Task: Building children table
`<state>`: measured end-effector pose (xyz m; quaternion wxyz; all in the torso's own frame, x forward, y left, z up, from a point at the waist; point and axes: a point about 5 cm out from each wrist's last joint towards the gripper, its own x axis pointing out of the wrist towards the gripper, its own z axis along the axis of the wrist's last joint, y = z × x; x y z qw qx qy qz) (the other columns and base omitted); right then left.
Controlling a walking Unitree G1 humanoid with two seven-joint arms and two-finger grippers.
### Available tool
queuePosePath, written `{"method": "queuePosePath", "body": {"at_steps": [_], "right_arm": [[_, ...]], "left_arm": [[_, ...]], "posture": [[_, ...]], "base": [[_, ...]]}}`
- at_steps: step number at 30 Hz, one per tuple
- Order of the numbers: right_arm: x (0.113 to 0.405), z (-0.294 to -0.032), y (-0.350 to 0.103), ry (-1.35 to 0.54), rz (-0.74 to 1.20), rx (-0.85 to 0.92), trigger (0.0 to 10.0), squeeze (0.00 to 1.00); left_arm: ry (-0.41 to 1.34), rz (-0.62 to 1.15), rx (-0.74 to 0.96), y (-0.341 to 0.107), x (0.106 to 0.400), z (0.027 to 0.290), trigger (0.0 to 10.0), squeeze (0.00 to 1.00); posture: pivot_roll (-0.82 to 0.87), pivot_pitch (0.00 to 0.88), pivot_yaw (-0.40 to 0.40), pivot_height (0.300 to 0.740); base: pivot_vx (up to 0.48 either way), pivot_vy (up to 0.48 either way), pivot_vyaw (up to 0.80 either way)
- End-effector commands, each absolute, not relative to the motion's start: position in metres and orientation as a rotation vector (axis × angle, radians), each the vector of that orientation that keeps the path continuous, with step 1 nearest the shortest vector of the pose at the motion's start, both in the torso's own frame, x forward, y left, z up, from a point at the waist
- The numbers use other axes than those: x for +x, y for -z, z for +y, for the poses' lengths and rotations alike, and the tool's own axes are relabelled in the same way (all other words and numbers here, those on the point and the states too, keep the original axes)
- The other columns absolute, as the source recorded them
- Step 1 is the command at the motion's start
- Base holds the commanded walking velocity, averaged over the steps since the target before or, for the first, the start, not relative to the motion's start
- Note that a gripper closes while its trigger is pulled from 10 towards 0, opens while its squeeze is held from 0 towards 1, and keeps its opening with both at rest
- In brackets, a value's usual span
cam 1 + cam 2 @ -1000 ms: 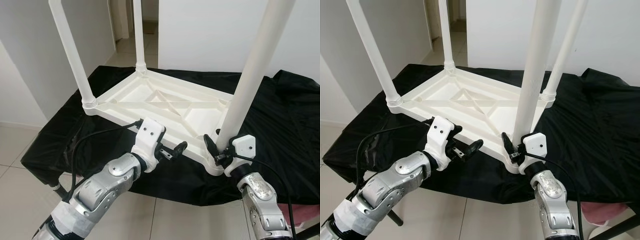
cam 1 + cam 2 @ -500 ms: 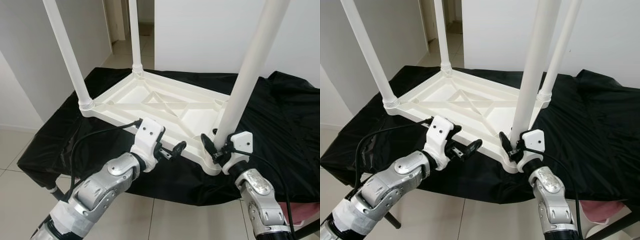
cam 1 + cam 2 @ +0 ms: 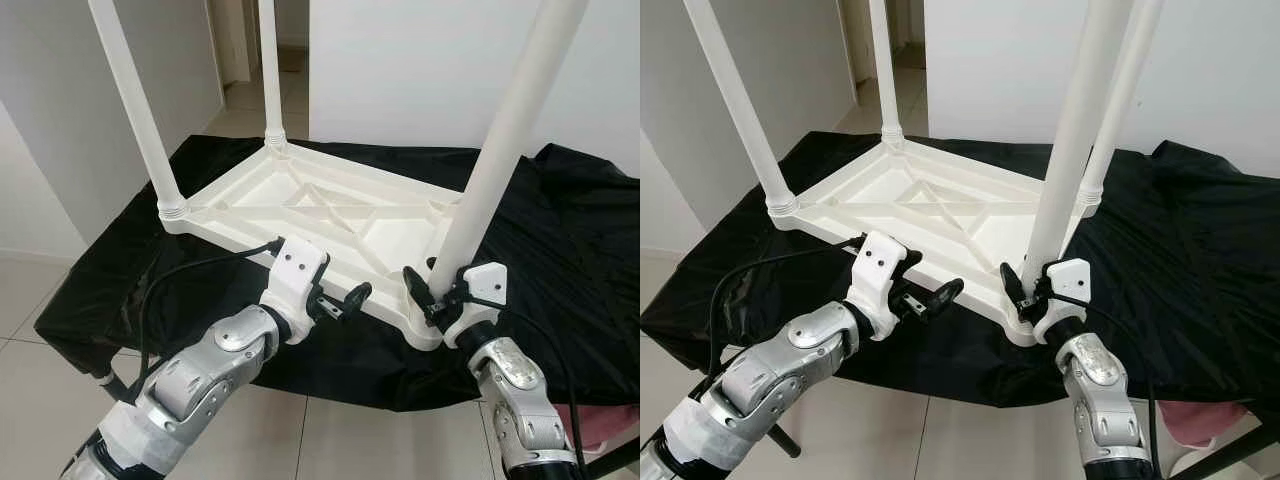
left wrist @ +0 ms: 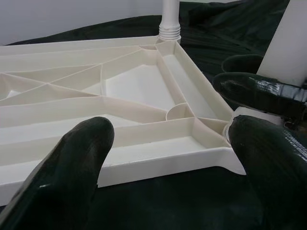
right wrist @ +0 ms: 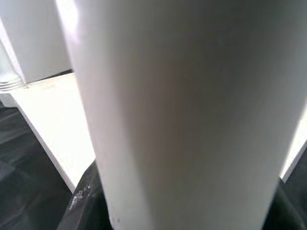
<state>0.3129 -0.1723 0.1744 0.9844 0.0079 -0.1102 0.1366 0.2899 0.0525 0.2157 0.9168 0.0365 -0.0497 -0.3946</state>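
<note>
1. Over the last second the whole scene has slid a little in the head views, so the camera has shifted. The things themselves look put. The right gripper point(image 3: 428, 298) is still at the foot of the near right leg point(image 3: 497, 165), and the left gripper point(image 3: 345, 300) still hangs by the near edge.

2. The white tabletop point(image 3: 330, 215) lies upside down on a black cloth point(image 3: 570, 240) spread over a stand, ribs facing up. All four legs stand in its corner sockets: the near left leg point(image 3: 135, 105), the far left leg point(image 3: 270, 70), the far right leg point(image 3: 1115, 95) and the near right one.

3. The right gripper's black fingers point(image 3: 414, 290) sit on either side of the near right leg just above its socket, pinching it. In the right wrist view the leg point(image 5: 182, 115) stands hard up against the lens.

4. The left gripper hovers just off the tabletop's near edge. In the left wrist view its fingers point(image 4: 57, 177) are spread wide, holding nothing, with the ribbed underside point(image 4: 124, 91) ahead of them.

5. I'd judge the step in hand to be seating or tightening this last leg, so the build looks nearly done.

6. The next move likely calls for a firm twist or push down on the leg. The left gripper should brace the near edge so the top doesn't slide on the slippery cloth.
</note>
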Motion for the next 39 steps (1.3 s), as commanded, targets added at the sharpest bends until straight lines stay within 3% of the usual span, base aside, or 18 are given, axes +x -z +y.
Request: {"method": "queuePosePath", "body": {"at_steps": [1, 17, 26, 31, 38, 39], "right_arm": [[0.31, -0.176, -0.132, -0.204, -0.013, 0.136, 10.0, 0.0], [0.31, -0.167, -0.137, -0.164, -0.071, 0.086, 10.0, 0.0], [0.308, -0.152, -0.146, 0.131, -0.1, 0.186, 10.0, 0.0], [0.302, -0.145, -0.152, 0.266, -0.151, 0.118, 10.0, 0.0], [0.304, -0.135, -0.156, 0.256, -0.168, 0.189, 10.0, 0.0], [0.303, -0.135, -0.158, 0.237, -0.187, 0.202, 10.0, 0.91]], "left_arm": [[1.044, -0.095, 0.112, -0.215, 0.278, 0.044, 10.0, 0.0], [1.033, -0.099, 0.109, -0.216, 0.279, 0.045, 10.0, 0.0], [1.026, -0.111, 0.104, -0.217, 0.279, 0.045, 10.0, 0.0], [1.02, -0.116, 0.098, -0.217, 0.28, 0.043, 10.0, 0.0], [1.007, -0.127, 0.083, -0.217, 0.281, 0.04, 10.0, 0.0], [1.003, -0.13, 0.082, -0.217, 0.282, 0.04, 10.0, 0.0]], "posture": [[0.05, 0.154, 0.039, 0.74], [0.05, 0.16, 0.03, 0.74], [0.05, 0.159, 0.014, 0.74], [0.04, 0.158, 0.0, 0.74], [0.03, 0.152, -0.021, 0.74], [0.04, 0.152, -0.024, 0.74]], "base": [[0.0, 0.0, 0.0], [0.0, 0.0, 0.0], [0.0, 0.0, 0.0], [0.0, 0.0, 0.0], [0.0, 0.0, 0.0], [0.0, 0.0, 0.0]]}}
